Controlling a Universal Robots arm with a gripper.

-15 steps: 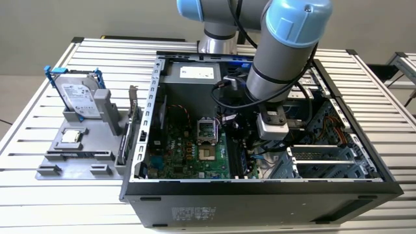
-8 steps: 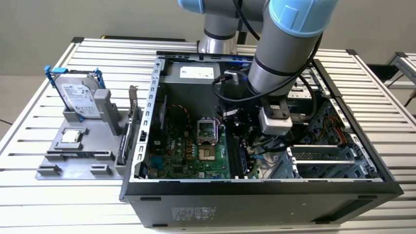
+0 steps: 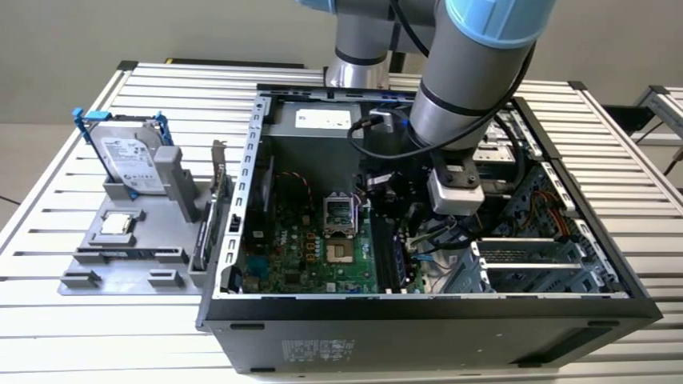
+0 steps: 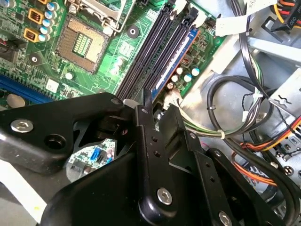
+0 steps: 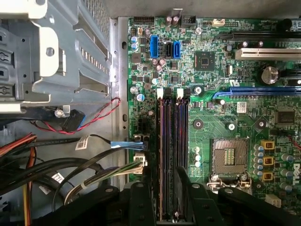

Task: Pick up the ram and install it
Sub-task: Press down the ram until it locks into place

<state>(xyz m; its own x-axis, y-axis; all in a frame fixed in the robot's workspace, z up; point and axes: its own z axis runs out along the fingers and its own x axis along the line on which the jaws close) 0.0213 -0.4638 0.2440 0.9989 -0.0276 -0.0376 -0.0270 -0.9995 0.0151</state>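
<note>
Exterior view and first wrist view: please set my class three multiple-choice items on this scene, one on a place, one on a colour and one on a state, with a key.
1. Where does the hard drive stand relative to the computer case?
A. Inside it
B. Outside it, on the grey fixture at the exterior view's left
C. On top of its closed lid

2. What colour are the hard drive's brackets?
A. Red
B. Blue
C. Yellow

3. In what state is the processor socket on the motherboard?
A. Empty
B. Holding a chip
C. Covered by a cooler

Key:
1 B: the drive stands upright in the fixture, beside the case.
2 B: blue pieces frame the silver drive.
3 A: in the first wrist view the socket's bare contact field shows, with nothing seated in it.
</note>
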